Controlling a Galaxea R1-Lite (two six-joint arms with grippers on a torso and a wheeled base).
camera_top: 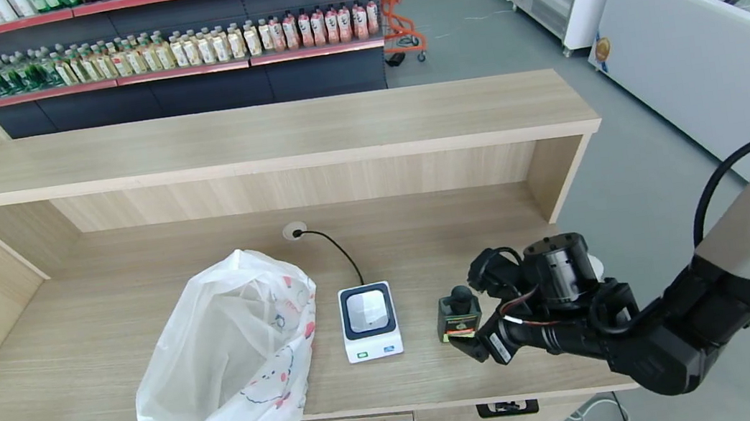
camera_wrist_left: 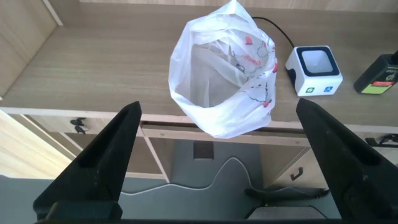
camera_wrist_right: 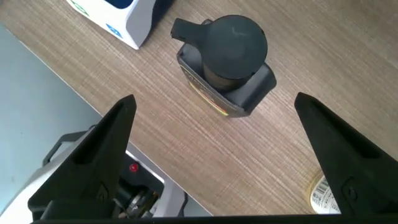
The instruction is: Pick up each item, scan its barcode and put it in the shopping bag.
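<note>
Hovering, spread wide, with the right gripper (camera_wrist_right: 214, 99) over the bottle (camera_wrist_right: 227, 62): upright on the counter (camera_top: 108, 332), long axis vertical, spout toward the scanner (camera_top: 370, 320) (just beside). Holding the left gripper (camera_wrist_left: 217, 106) wide too, facing the bag (camera_top: 235, 359).

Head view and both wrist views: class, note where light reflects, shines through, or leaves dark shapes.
Head view: the scanner window is pale with reflected light. Left wrist view: the left end effector is a dark shape; light shines through the shopping bag. Right wrist view: the bottle cap carries a soft sheen; the right end effector is dark too.
</note>
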